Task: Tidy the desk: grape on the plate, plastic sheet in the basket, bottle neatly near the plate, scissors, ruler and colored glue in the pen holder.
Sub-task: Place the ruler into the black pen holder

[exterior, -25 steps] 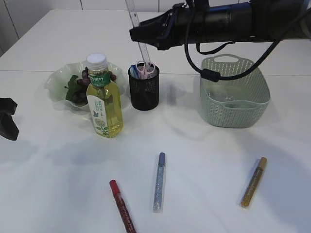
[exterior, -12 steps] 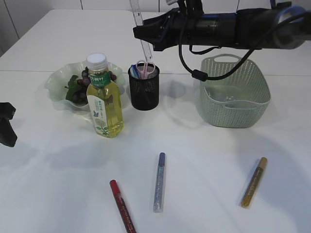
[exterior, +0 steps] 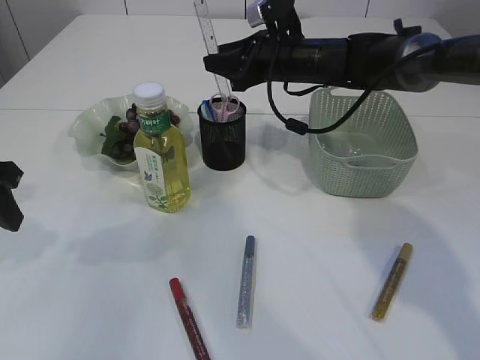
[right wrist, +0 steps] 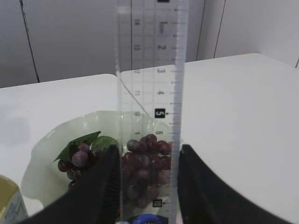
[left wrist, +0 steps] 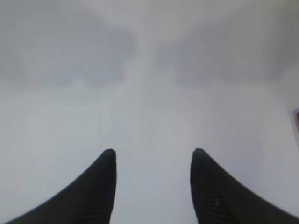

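Note:
My right gripper (exterior: 214,64) reaches in from the right above the black mesh pen holder (exterior: 222,142). It is shut on the clear ruler (exterior: 206,30), which stands tilted with its lower end in the holder beside pink-handled scissors (exterior: 225,105). In the right wrist view the ruler (right wrist: 149,70) fills the gap between the fingers of the gripper (right wrist: 148,148). Grapes (exterior: 131,120) lie on the pale green plate (exterior: 94,127). The yellow bottle (exterior: 161,161) stands in front of the plate. Red (exterior: 188,319), blue (exterior: 246,280) and gold (exterior: 392,281) glue pens lie on the table. My left gripper (left wrist: 153,151) is open and empty.
The green basket (exterior: 362,142) stands at the right with something clear inside. The left gripper (exterior: 9,195) sits at the far left edge of the table. The white table (exterior: 315,247) shows around the glue pens. Through the ruler, grapes (right wrist: 79,158) and plate (right wrist: 46,154) show.
My right gripper has come down a little with the ruler, whose top end now shows in frame. The left gripper has drifted slightly further left.

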